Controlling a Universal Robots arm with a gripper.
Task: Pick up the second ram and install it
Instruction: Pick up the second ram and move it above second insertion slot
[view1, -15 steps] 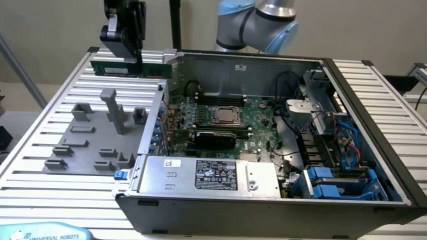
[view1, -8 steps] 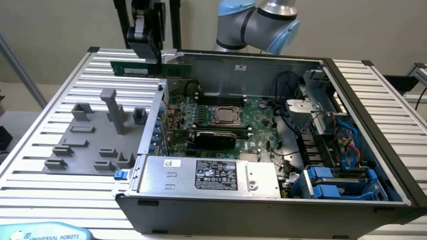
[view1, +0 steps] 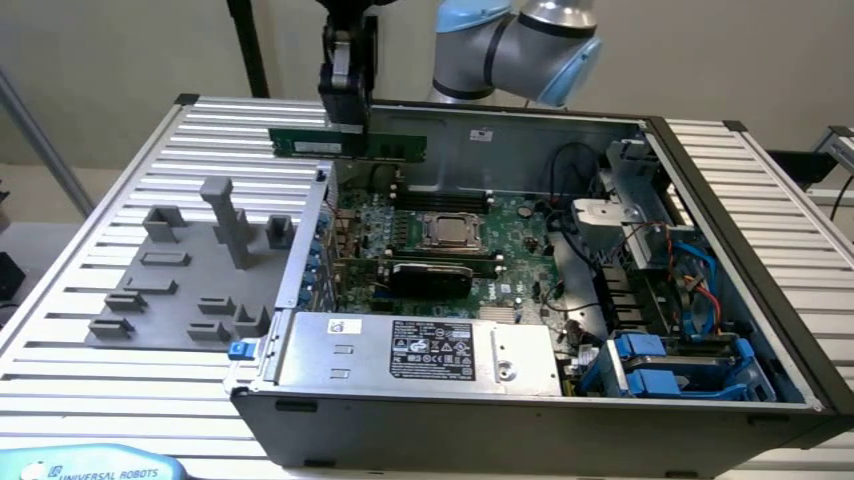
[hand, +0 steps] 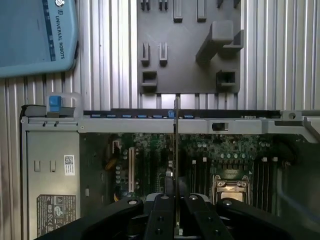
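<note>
**RAM 2: picked, held over the case, not seated**

- Gripper (view1: 346, 118) is clamped on the second ram (view1: 350, 146). The stick hangs with its long edge level and its flat face to the exterior camera.
- In the exterior view it sits at about 11 o'clock from the CPU socket (view1: 451, 230), over the far corner of the open case (view1: 534, 425). It looks clear of the motherboard (view1: 514, 215), with no contact visible.
- In the wrist view the second ram (hand: 176, 150) shows edge-on as a thin line running out from the gripper (hand: 176, 200) over the board and across the case rim.
- Progress, as a judgement: the pick is done, the install is not. The stick is not in any slot, so lining up and pressing in are both left. Can't tell whether a first stick is already seated.

Surroundings in the exterior view, by clock from the socket:
- 9 o'clock: grey holder tray (view1: 187, 290) on the slatted table (view1: 80, 395), outside the case.
- 6 o'clock: a black card, then the power supply (view1: 427, 350).
- 2 o'clock: loose black cables (view1: 574, 165).
- 4 o'clock: blue drive brackets (view1: 667, 365).
- Teach pendant (hand: 35, 35) lies on the table beside the case.

Likely obstructions: the case wall rim just beside the stick, and tight gaps around the slots.
</note>
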